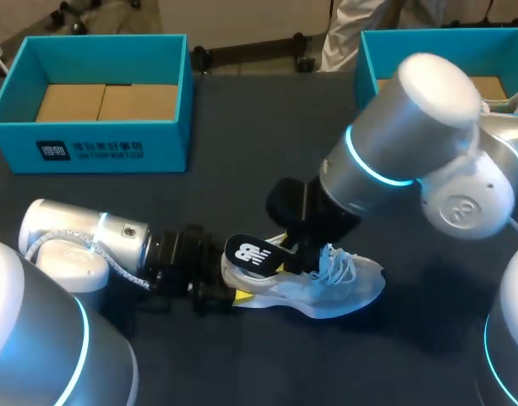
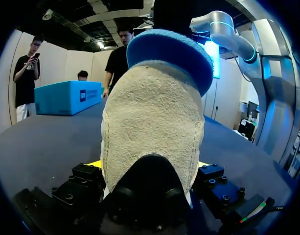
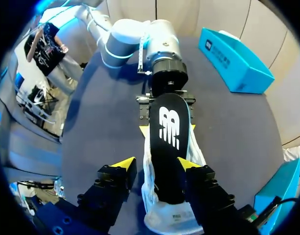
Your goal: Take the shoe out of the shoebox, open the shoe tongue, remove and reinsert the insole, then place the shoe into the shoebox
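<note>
The left tool (image 2: 150,169) is clamping the shoe (image 1: 347,288) by its heel, one finger on each side. The right tool (image 3: 155,164) is hanging open astride the black insole (image 3: 168,129), which is sticking up out of the shoe's heel end. The shoe is lying midway along the surface (image 1: 242,169), nearer the robot's edge. The left box (image 1: 89,148) and right box (image 1: 373,51) are sitting at the far corners.
</note>
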You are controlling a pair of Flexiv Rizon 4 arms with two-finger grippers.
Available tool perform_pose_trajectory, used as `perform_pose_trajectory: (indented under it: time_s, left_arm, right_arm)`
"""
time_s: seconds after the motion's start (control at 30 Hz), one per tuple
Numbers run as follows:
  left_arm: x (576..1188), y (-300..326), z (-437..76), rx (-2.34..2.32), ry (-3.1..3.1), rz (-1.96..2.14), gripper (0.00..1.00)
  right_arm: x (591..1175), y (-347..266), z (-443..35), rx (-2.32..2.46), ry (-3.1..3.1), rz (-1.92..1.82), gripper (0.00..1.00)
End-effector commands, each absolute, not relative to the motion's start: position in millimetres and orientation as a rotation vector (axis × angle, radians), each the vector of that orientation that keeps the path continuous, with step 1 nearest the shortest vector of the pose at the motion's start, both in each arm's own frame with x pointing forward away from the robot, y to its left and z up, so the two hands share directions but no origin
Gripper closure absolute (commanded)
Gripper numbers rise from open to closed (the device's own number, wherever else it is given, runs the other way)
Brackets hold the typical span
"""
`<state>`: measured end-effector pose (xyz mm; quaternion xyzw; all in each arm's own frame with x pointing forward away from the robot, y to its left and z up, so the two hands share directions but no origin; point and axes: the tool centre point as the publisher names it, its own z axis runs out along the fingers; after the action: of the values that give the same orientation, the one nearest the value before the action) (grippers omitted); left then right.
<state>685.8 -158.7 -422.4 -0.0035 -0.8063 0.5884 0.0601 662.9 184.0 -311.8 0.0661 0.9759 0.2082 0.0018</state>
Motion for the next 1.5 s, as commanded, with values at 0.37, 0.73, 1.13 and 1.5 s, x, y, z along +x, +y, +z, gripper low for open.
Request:
perform_pose_trajectory:
  time_s: [0.37, 0.73, 1.13, 1.5]
  left_arm:
    - [686.0, -159.0, -423.6, -0.007, -2.444, 1.781, 1.0]
    - [686.0, -159.0, -423.6, -0.007, -2.444, 1.781, 1.0]
    - [686.0, -159.0, -423.6, -0.007, -2.444, 1.781, 1.0]
    - [686.0, -159.0, -423.6, -0.007, -2.444, 1.781, 1.0]
  right_arm:
    - [679.1, 201.2, -317.3, 0.125, 3.229, 0.551, 0.53]
    - [679.1, 201.2, -317.3, 0.125, 3.229, 0.551, 0.52]
    - [689.4, 206.9, -332.0, 0.076, 3.313, 0.603, 0.52]
    - [685.8, 206.6, -329.6, 0.074, 3.315, 0.633, 0.7]
